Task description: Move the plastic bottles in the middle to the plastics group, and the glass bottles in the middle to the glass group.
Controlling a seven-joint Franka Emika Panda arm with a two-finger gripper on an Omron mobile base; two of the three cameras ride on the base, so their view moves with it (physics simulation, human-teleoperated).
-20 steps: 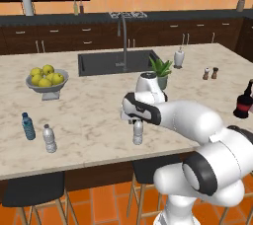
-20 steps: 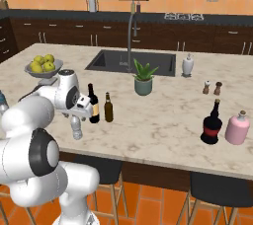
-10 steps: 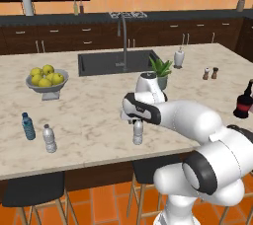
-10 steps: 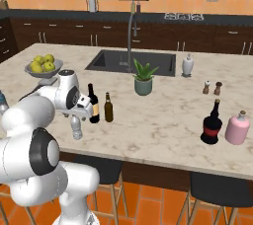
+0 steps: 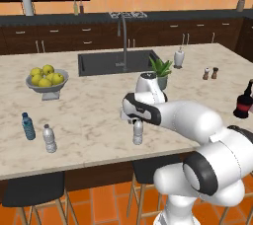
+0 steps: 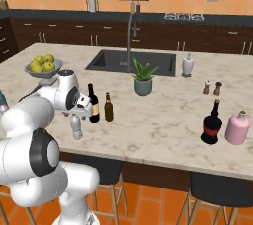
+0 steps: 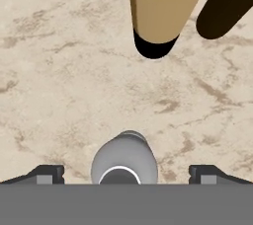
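Wide-spread fingers [image 7: 127, 172] straddle the round clear-grey plastic bottle [image 7: 124, 160], gripping nothing, on veined marble.

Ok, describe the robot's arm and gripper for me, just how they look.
The arm is built of glossy white, rounded shells with dark grey to black bands at the joints. No cables show. The gripper ends in two small dark fingertips, blocky with a lighter grey patch.

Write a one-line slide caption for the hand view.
Open gripper poised above the clear water bottle, with the yellow-labelled wine bottle and brown bottle standing beyond on the marble counter.
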